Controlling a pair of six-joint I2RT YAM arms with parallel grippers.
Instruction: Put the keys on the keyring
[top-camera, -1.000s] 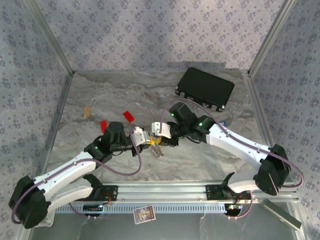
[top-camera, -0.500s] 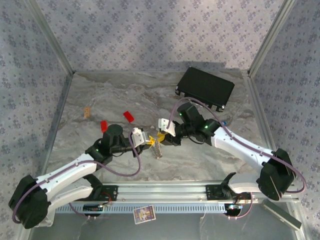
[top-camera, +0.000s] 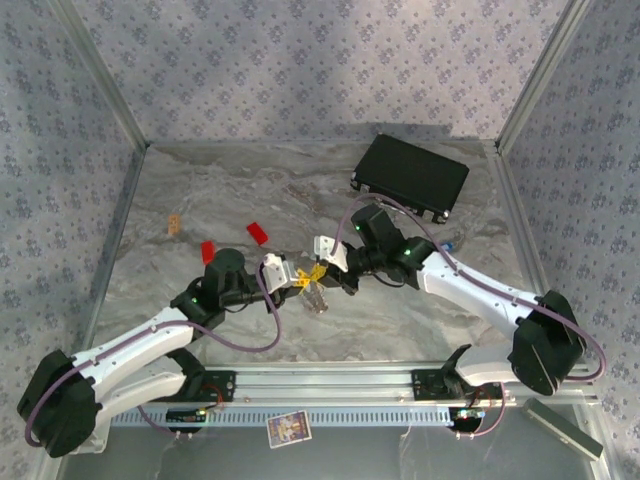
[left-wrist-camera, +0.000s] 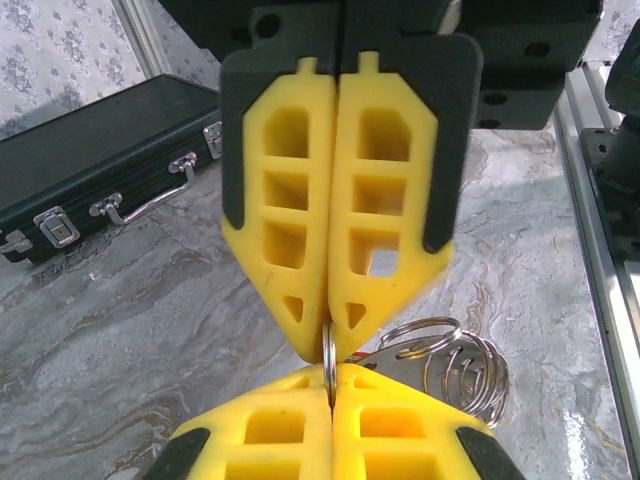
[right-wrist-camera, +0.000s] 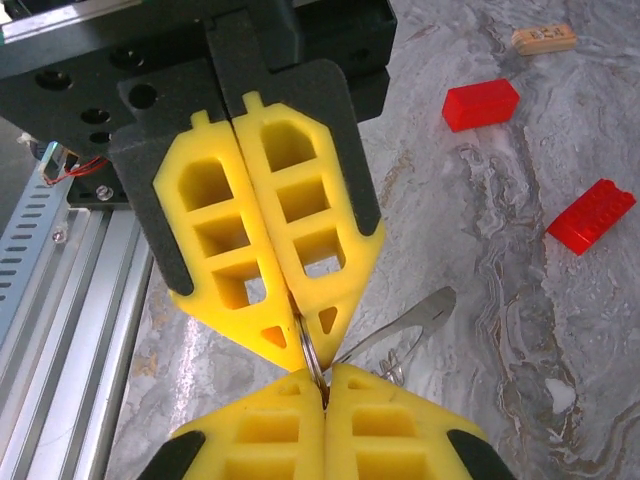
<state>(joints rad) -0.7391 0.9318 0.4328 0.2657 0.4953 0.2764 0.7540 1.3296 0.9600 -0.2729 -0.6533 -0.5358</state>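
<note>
The keyring (left-wrist-camera: 328, 350) is a thin silvery metal ring, held above the table edge-on between two pairs of yellow fingertips. My left gripper (left-wrist-camera: 330, 378) is shut on its lower part, and my right gripper (right-wrist-camera: 325, 380) is shut on the same keyring (right-wrist-camera: 308, 348) from the opposite side. In the top view the two grippers (top-camera: 300, 283) (top-camera: 324, 271) meet tip to tip mid-table. A silvery key (right-wrist-camera: 405, 318) and a bunch of smaller rings (left-wrist-camera: 465, 362) hang beside the pinch point. The key's head is hidden.
A black case (top-camera: 410, 175) lies at the back right. Two red bricks (top-camera: 208, 251) (top-camera: 258, 233) and a tan piece (top-camera: 174, 223) lie at the left. A small bluish item (top-camera: 452, 241) sits beside the right arm. The aluminium rail (top-camera: 330, 380) runs along the near edge.
My right gripper has closed onto the ring that the left gripper holds. The right arm shifted slightly; the hanging key and rings swung a little.
</note>
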